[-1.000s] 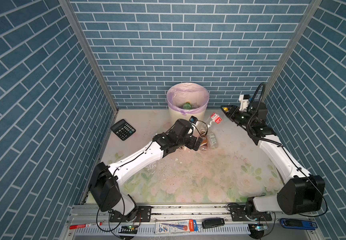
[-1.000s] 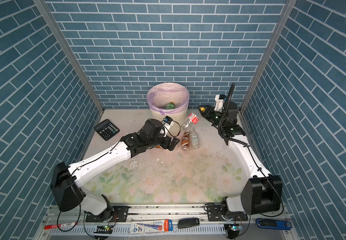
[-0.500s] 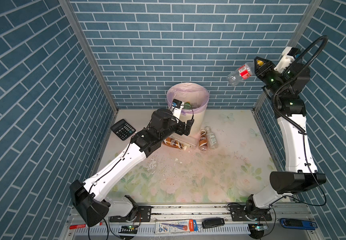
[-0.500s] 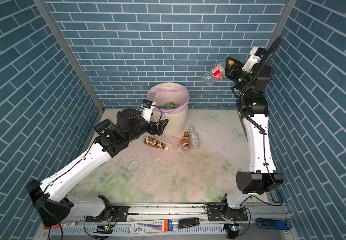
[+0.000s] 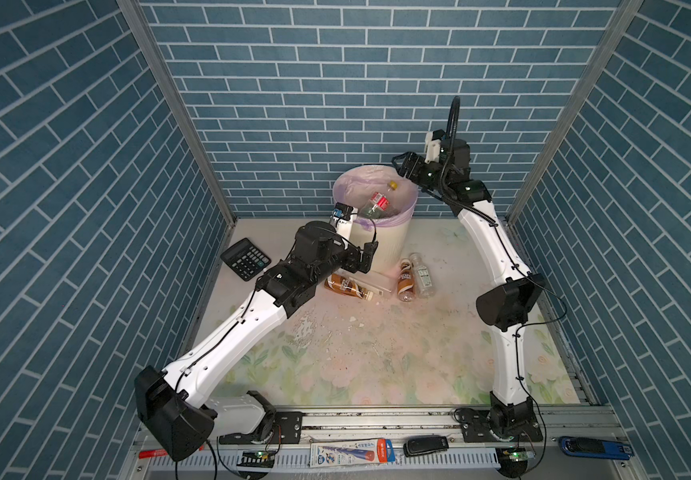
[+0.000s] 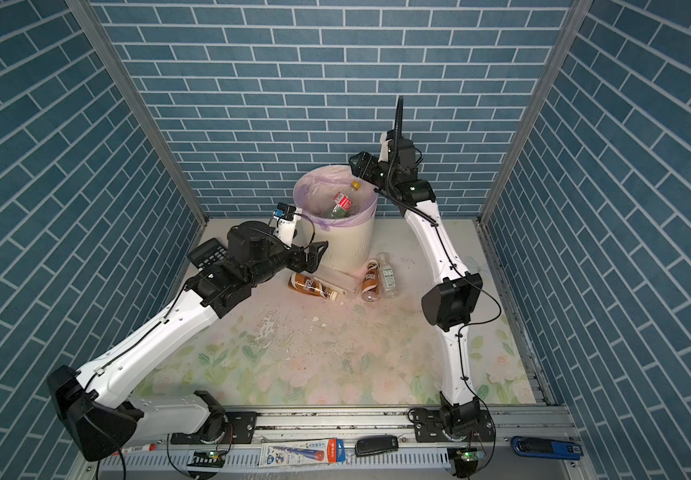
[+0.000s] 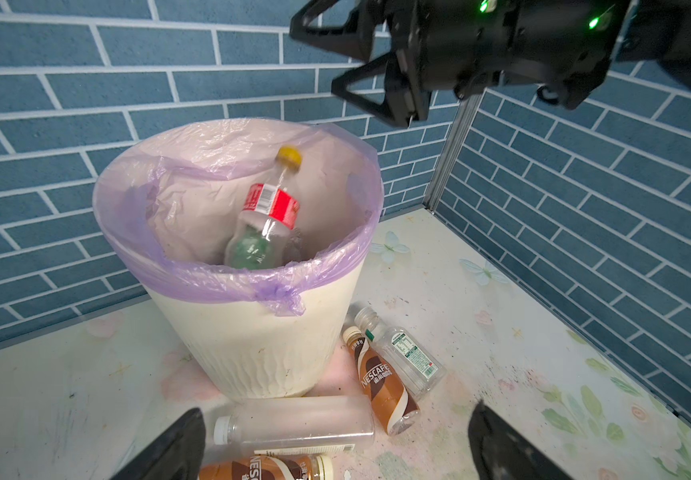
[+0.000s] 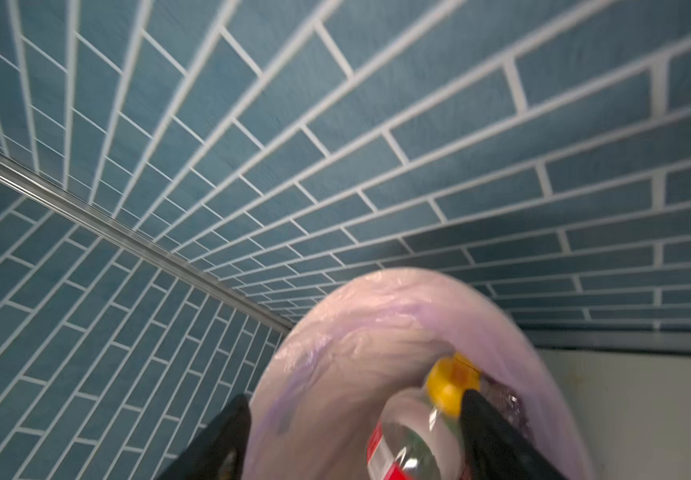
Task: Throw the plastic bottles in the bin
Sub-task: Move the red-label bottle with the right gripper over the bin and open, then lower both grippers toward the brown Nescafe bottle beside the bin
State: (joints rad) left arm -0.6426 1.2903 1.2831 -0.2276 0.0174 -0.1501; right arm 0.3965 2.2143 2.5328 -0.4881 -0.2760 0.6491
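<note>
The bin (image 5: 385,245) (image 6: 348,245) stands at the back wall with its lilac bag over the rim. A clear bottle with a red label and yellow cap (image 5: 378,202) (image 7: 271,203) (image 8: 410,440) sits tilted inside it, above a green bottle (image 7: 250,249). My right gripper (image 5: 402,164) (image 8: 356,403) hangs open over the bin's right rim, holding nothing. My left gripper (image 5: 366,259) (image 7: 337,413) is open and raised at the bin's front. Under it lie a clear white-capped bottle (image 7: 298,424) and a brown-labelled bottle (image 7: 265,469). Another brown-labelled bottle (image 7: 381,386) and a small clear one (image 7: 406,357) lie beside them.
A black calculator (image 5: 245,259) lies at the left wall, behind the left arm. Brick-patterned walls close in the floor on three sides. A red marker (image 5: 157,453), a tube box (image 5: 352,452) and small devices rest on the front rail.
The right arm has come over to the bin's rim and opened; the red-labelled bottle has left it and now lies in the bin. The left arm has risen and shifted a little.
</note>
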